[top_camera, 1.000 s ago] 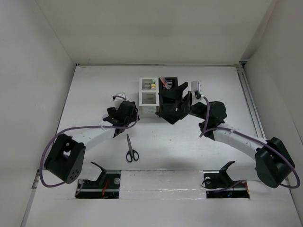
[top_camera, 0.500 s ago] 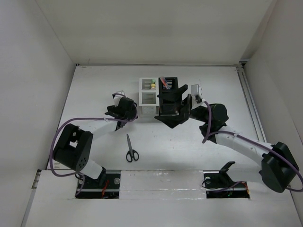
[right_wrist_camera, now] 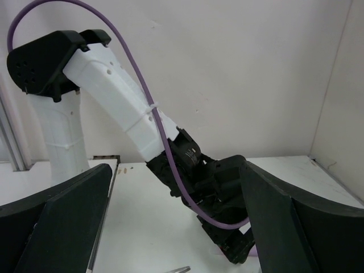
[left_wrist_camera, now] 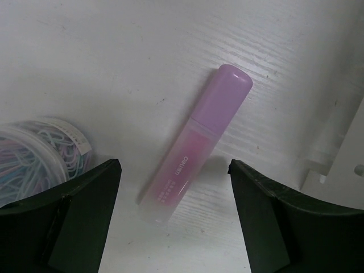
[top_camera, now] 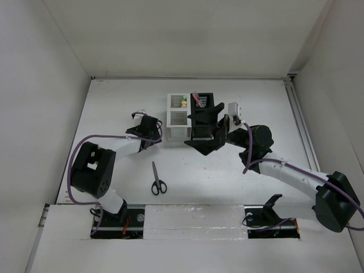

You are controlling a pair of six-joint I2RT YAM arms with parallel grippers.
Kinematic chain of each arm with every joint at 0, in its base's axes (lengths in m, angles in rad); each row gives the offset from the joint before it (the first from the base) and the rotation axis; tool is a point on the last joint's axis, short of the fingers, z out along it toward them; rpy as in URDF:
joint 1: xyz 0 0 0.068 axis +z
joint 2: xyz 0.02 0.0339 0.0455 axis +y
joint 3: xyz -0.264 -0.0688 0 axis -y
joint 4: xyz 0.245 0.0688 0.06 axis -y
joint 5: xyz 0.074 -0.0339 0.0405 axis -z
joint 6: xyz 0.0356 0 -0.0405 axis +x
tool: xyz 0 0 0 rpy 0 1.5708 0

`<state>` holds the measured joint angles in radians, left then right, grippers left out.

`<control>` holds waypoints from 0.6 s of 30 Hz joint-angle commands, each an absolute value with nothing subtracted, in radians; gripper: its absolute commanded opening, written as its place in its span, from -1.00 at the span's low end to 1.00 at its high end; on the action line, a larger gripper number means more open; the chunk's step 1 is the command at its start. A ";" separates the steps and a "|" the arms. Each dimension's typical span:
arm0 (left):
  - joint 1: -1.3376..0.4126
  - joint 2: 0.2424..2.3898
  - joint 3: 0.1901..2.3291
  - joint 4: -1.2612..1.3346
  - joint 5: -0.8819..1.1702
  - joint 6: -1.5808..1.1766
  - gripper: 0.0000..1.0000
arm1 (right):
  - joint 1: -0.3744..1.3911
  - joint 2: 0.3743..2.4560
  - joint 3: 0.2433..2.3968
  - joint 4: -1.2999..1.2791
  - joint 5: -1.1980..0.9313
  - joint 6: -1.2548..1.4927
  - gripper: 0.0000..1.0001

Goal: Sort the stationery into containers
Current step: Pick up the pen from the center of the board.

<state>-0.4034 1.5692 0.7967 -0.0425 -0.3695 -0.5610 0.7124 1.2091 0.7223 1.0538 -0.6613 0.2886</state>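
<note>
Left gripper (left_wrist_camera: pixel 173 170) has come down over the pink highlighter (left_wrist_camera: pixel 196 142) on the table (top_camera: pixel 114 102) beside the white box (top_camera: pixel 178 118), jaws spread, nothing pinched; right gripper (right_wrist_camera: pixel 173 170) gapes wide and empty; scissors (top_camera: pixel 158 181) still wait near the front edge.

White table (top_camera: pixel 114 96) is sitting boxed in w/ plain white walls (top_camera: pixel 187 34), back & both sides. A metal rail (top_camera: pixel 303 131) is running along its right edge.
</note>
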 commanded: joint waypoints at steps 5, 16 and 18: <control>-0.402 1.608 0.848 -0.086 -0.364 -0.580 0.31 | 0.723 1.197 0.738 1.068 -0.643 0.272 1.00; -0.402 1.693 0.904 -0.130 -0.353 -0.589 -0.37 | 0.732 1.197 0.738 1.068 -0.643 0.262 1.00; -0.402 1.703 0.913 -0.140 -0.353 -0.589 -0.42 | 0.732 1.187 0.738 1.068 -0.634 0.262 1.00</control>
